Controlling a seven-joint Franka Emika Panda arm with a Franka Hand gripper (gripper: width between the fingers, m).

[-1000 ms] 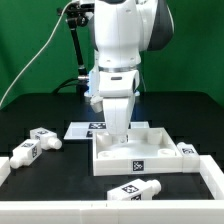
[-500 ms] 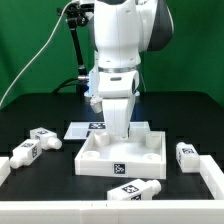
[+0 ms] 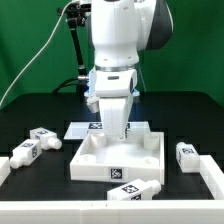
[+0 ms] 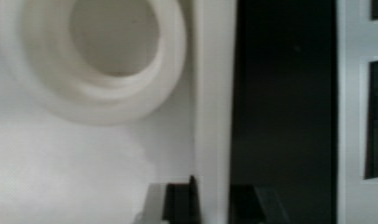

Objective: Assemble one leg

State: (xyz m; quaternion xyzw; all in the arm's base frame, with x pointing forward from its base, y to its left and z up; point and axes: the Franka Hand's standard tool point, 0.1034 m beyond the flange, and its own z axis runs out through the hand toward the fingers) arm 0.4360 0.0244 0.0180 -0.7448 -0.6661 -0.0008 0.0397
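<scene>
My gripper (image 3: 117, 132) points straight down at the back wall of the large white square panel (image 3: 100, 170). In the wrist view the dark fingers (image 4: 175, 203) sit on either side of the panel's thin upright wall (image 4: 212, 100), so my gripper (image 4: 212, 205) is shut on it. A round corner hole (image 4: 97, 50) of the panel shows beside the wall. Several stubby white tagged legs lie loose on the black table: two at the exterior view's left (image 3: 42, 137) (image 3: 25, 152), one in front of the panel (image 3: 133, 190), one at the right (image 3: 186, 154).
The marker board (image 3: 85, 128) lies flat behind the panel, partly hidden by the arm. A white rail (image 3: 210, 180) borders the table at the front and right. A black stand with cables (image 3: 78, 50) rises at the back before the green backdrop.
The panel has slid toward the exterior view's left and slightly forward with my gripper on its back wall. The legs have not moved.
</scene>
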